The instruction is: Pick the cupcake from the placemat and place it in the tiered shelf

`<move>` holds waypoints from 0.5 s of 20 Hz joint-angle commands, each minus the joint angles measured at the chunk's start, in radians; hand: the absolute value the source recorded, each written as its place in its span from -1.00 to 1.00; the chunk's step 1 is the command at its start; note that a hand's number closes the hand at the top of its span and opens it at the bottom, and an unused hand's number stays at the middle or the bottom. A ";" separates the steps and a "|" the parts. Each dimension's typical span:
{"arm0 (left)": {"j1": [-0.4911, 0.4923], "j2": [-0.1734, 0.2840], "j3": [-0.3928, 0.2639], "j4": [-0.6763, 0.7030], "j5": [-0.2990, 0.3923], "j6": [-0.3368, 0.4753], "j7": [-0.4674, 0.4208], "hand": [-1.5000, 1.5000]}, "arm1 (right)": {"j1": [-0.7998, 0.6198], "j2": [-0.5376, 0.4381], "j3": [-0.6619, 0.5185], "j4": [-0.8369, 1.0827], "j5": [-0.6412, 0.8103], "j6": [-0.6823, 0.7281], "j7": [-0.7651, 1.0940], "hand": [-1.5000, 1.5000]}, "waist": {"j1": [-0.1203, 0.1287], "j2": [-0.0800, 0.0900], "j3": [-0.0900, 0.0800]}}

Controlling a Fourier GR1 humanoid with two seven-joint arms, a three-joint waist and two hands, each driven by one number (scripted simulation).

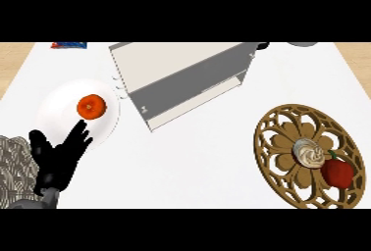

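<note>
Counter (196, 162) is lying white, wood flooring showing at both top corners. Shelf (181, 78) is sitting at twelve o'clock, angled. Cupcake (310, 153) is resting on the brown placemat (290, 122) at four o'clock, touching a red pepper (337, 172). Left hand (56, 157) is lying spread at eight o'clock, fingertips overlapping a plate (62, 105) holding an orange (92, 107).

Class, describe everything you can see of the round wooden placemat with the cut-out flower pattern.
The round brown wooden placemat lies flat on the white counter at the view's right, looking taller than wide. It has a rim ring, pierced scrollwork and a flower of petals at its middle, with the counter showing through the gaps. A cream-swirled cupcake sits near its centre and a red bell pepper beside that. No hand touches it; its lower edge meets the view's bottom.
</note>
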 commanded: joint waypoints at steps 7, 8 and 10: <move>-0.003 -0.040 0.005 0.052 -0.028 -0.029 -0.025 0.00 | 0.166 -0.163 -0.050 -0.437 0.039 0.001 0.444 -1.00 | 0.026 0.006 -0.002; -0.025 -0.035 -0.006 0.043 -0.034 -0.029 0.005 0.00 | 0.185 -0.161 -0.028 -0.519 0.064 -0.047 0.520 -1.00 | 0.023 0.006 -0.002; -0.048 -0.032 0.013 0.104 -0.037 -0.056 -0.026 0.00 | 0.068 -0.223 -0.019 -0.515 0.080 -0.127 0.696 -1.00 | 0.044 0.014 -0.003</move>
